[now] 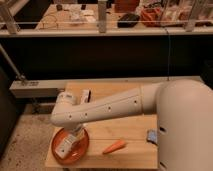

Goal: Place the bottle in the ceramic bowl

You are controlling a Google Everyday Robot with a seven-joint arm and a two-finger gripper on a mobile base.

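Observation:
The ceramic bowl (83, 148), a shallow orange-red dish, sits at the front left corner of the wooden table (131, 127). My gripper (73, 139) hangs from the white arm (107, 109) and reaches down into the bowl. A small whitish oblong thing, the bottle (64, 147), lies in the bowl right under the gripper. The gripper hides part of it, and I cannot tell whether it is held.
An orange carrot-shaped object (114, 146) lies on the table to the right of the bowl. A small blue-grey object (151, 136) sits farther right by my arm's base. A white box (85, 95) stands behind the arm. A railing and cluttered desks lie beyond.

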